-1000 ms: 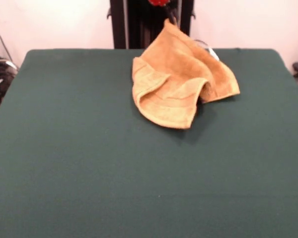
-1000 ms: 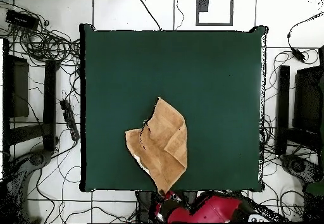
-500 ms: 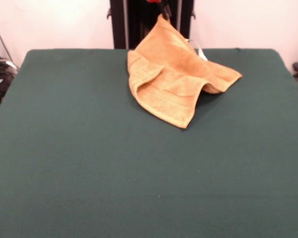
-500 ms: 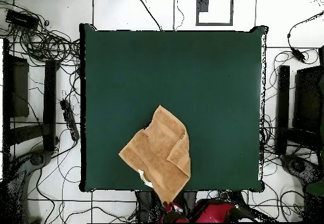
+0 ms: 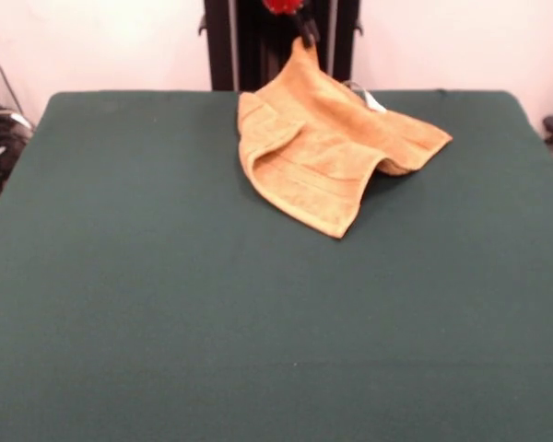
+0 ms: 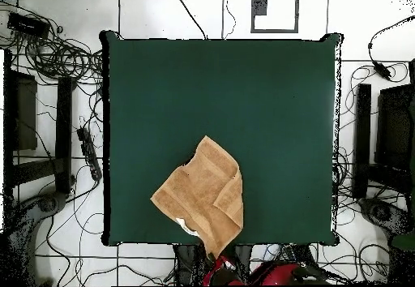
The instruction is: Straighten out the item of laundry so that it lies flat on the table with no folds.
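The orange-tan terry towel point(image 5: 336, 152) lay rumpled on the green table point(image 5: 166, 304) at the edge by the robot, one corner drawn up into a peak. The gripper point(image 5: 304, 32) sat at that peak, dark against the stand behind; whether it pinched the corner could not be told. A small white tag point(image 5: 373, 99) showed at the towel's far edge.

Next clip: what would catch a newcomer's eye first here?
The orange-tan towel, rumpled and folded over itself at the robot's edge of the dark green table. One corner is pulled up to a peak at the gripper, under the red arm, while the rest drapes onto the cloth.
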`<state>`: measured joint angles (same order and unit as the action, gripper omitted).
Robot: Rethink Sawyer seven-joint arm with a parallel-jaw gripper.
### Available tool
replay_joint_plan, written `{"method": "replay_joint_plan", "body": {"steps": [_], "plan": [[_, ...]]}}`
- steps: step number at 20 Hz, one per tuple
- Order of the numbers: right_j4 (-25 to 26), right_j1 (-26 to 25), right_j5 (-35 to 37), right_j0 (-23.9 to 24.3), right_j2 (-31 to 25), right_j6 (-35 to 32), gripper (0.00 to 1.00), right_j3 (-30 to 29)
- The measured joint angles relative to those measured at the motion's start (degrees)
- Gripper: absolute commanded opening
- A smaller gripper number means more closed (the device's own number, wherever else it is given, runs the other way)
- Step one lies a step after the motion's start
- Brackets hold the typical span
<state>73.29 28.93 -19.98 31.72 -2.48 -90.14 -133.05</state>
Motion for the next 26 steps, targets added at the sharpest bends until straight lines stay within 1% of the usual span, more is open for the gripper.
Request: {"method": "replay_joint_plan", "body": {"steps": [3, 5, 6, 7, 9, 11, 12, 15, 19, 20, 22, 24, 26], "plan": [[-1.66, -2.62, -4.24, -1.15, 2.96, 0.00, 0.00, 1.43], [-4.64, -6.88, -10.52, -2.33, 6.76, 0.00, 0.00, 3.51], [-5.32, -7.82, -11.89, -2.50, 7.49, 0.00, 0.00, 3.94], [-6.63, -9.99, -15.17, -2.77, 9.11, 0.00, 0.00, 4.99], [-8.41, -12.86, -19.86, -2.84, 11.11, 0.00, 0.00, 6.54], [-9.41, -14.34, -22.90, -2.84, 12.16, 0.00, 0.00, 7.60], [-10.95, -16.80, -28.51, -2.83, 14.07, 0.01, 0.00, 9.58], [-12.18, -19.82, -34.79, -2.84, 16.68, 0.01, 0.00, 11.79], [-14.01, -22.96, -41.18, -2.85, 19.55, 0.02, 0.00, 14.20], [-15.59, -24.96, -45.16, -2.93, 21.49, 0.02, 0.00, 15.98], [-16.61, -26.37, -47.63, -3.09, 22.84, 0.02, 0.00, 17.26], [-18.46, -29.07, -51.22, -3.79, 25.46, 0.02, 0.00, 19.51], [-19.47, -31.00, -53.36, -4.63, 27.26, 0.02, 0.00, 20.82]]}}
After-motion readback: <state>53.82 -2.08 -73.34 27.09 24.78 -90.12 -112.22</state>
